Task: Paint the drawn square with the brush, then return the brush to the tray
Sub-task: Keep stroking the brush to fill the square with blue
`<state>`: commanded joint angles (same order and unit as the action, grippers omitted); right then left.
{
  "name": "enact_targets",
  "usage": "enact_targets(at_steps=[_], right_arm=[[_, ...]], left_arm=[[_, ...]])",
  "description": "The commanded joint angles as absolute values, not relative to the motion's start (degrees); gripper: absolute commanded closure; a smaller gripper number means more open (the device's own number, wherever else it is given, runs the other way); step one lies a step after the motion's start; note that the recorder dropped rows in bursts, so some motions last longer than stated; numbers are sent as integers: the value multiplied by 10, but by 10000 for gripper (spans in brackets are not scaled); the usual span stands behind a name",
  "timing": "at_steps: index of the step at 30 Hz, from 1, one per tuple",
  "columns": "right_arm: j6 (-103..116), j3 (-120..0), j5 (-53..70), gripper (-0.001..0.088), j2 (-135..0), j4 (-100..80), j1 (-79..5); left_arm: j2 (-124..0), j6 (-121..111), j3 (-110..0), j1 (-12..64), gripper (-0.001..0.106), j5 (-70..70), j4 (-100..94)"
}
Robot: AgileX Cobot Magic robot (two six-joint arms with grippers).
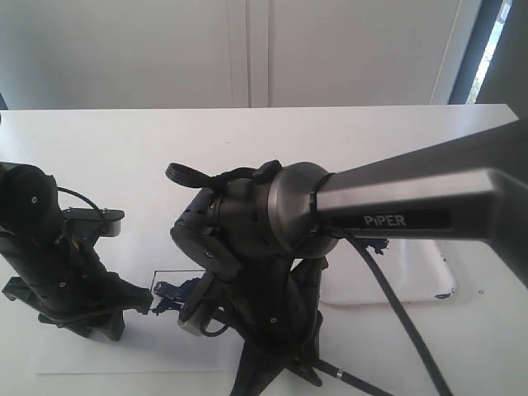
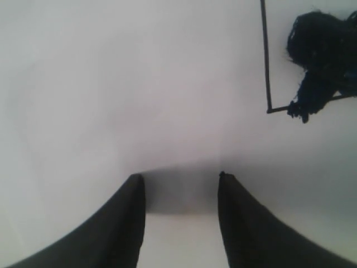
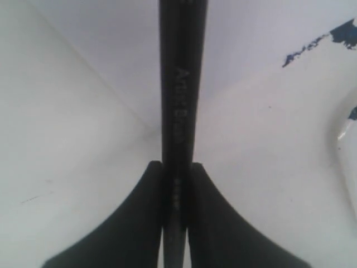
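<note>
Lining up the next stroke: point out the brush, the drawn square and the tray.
the brush (image 3: 181, 100): right wrist view, handle just beyond the jaws.
the drawn square (image 2: 266, 61): left wrist view, black outline.
the tray (image 1: 417, 276): exterior view, bare white floor.

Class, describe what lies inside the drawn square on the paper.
Dark blue paint is smeared inside the drawn square, with bare white beside it. In the exterior view, the right arm covers the square's other side.

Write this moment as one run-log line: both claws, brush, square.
left claw: open, empty | right claw: shut on brush | drawn square: dark blue smear at one corner
</note>
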<state>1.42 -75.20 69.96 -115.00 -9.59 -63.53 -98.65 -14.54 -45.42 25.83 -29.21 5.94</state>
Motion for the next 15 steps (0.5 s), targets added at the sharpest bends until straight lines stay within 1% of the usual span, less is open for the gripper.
enact_targets(at_steps=[15], right_arm=[[31,-752,700,868,-1174,-179,-616]], left_arm=[[-987,-144,-454,258,575,-308,59]])
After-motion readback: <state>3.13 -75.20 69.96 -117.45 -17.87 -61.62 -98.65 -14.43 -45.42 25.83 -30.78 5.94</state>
